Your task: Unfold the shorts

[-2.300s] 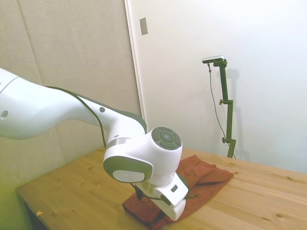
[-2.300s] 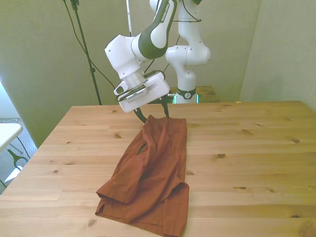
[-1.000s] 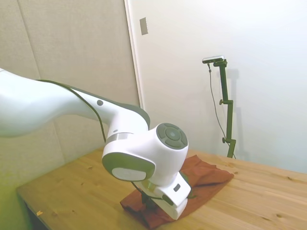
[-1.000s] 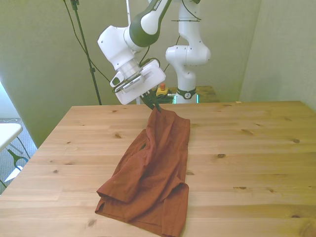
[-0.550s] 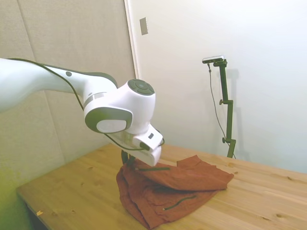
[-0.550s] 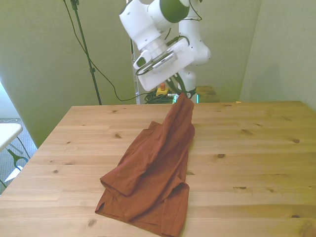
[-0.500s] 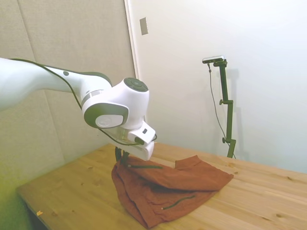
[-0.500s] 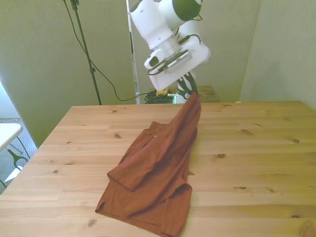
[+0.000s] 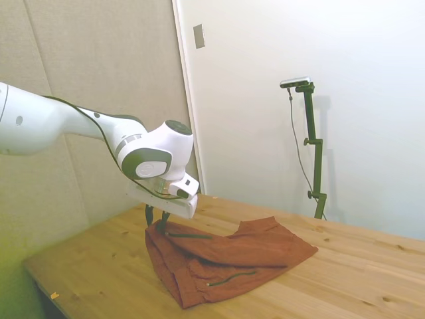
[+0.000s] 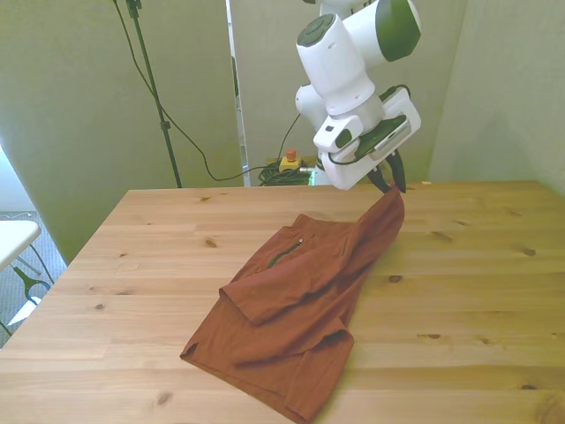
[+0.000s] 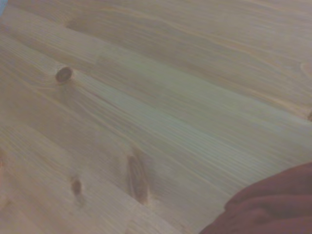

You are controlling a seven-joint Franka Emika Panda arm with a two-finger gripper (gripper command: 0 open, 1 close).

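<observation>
Rust-red fabric is what you've got in the claw [image 10: 395, 185] right now: it's pinched closed on one corner of the shorts [image 10: 300, 305], holding that corner lifted just above the desk [image 10: 477, 291] toward the front view's right. From there the cloth slopes down and the rest of the shorts lie on the wood, spread diagonally toward the near edge on the front view's left.

You can see they're only partly opened. In the front view a folded layer still sits across the middle with a rolled edge. A thin dark zipper line [image 10: 284, 257] shows near the upper part of the cloth. From the side view you can spot the claw [image 9: 157, 218] at the raised corner, with the shorts [image 9: 229, 259] trailing away from it across the desk [image 9: 372, 279], plus a second dark zipper line [image 9: 231, 277] on the lower layer.

Your wrist view is mostly bare wood grain and knots on the desk [image 11: 146, 97], with a blurry bit of the shorts [image 11: 268, 204] at one corner.
</observation>
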